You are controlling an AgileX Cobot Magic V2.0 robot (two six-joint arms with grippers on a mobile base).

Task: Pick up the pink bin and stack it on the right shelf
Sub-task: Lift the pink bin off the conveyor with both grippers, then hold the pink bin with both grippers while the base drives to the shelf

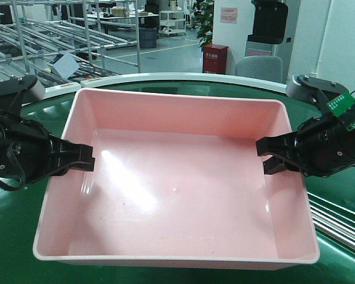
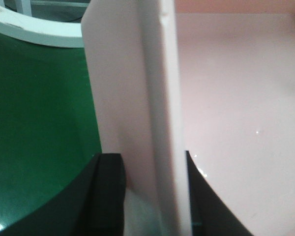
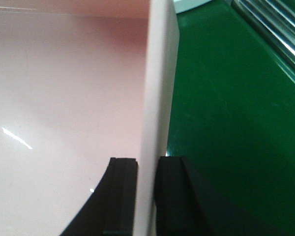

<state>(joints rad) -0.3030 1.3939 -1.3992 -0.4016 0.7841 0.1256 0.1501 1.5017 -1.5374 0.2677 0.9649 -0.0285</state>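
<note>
Two pink bin [image 1: 177,195] side walls, each pinched between fingers [image 1: 77,157]

Pose: left arm [image 1: 12,148] reaches in from the left side, wrist about level, left gripper [image 1: 86,158] pointing inward. The right arm [image 1: 331,139] mirrors it, right gripper [image 1: 267,155] pointing inward. Each gripper is clamped across a side wall of the pink bin [image 1: 177,195] (wrist views: one finger inside, one outside). The fingers [image 3: 123,196] are black and flat-faced.
</note>
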